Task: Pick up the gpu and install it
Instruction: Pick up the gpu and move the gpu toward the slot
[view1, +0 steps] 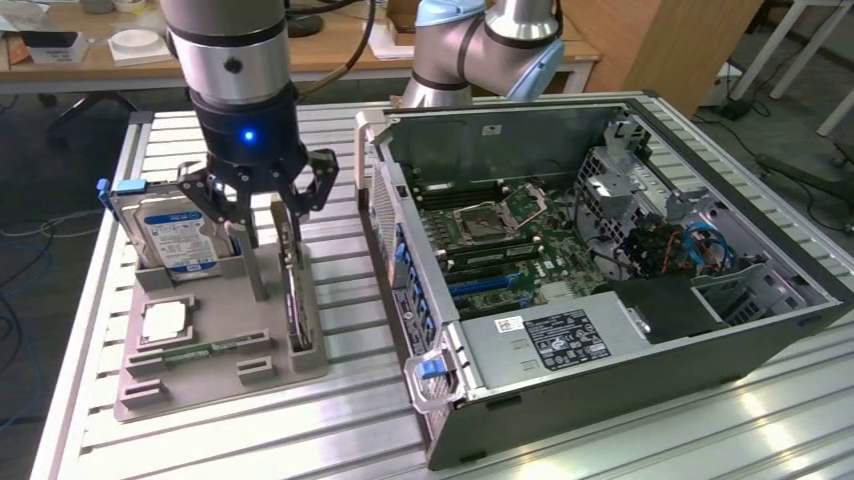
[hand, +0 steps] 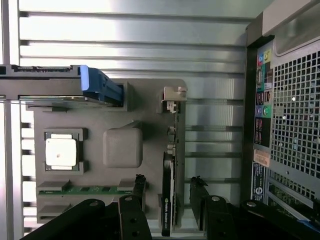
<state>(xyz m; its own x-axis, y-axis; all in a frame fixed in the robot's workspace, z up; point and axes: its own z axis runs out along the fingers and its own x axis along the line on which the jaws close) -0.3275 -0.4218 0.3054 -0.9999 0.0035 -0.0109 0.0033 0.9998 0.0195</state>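
Note:
The gpu (view1: 296, 290) stands on its long edge in a slot at the side of the grey holder tray (view1: 200, 385) nearest the computer case. Its green board and dark face run along the slot, with the silver bracket (hand: 172, 99) at the far end. My gripper (view1: 274, 240) hangs straight over it, open. In the wrist view the gpu (hand: 168, 195) appears edge-on between the two black fingers (hand: 138, 187), with a gap on each side. Nothing is held.
The tray also holds an upright hard drive (view1: 174, 235) with a blue-white label, a square processor (view1: 163, 320) and a narrow green memory stick (view1: 214, 350). The open computer case (view1: 601, 250) lies to the exterior view's right. A second arm (view1: 467, 50) stands behind it.

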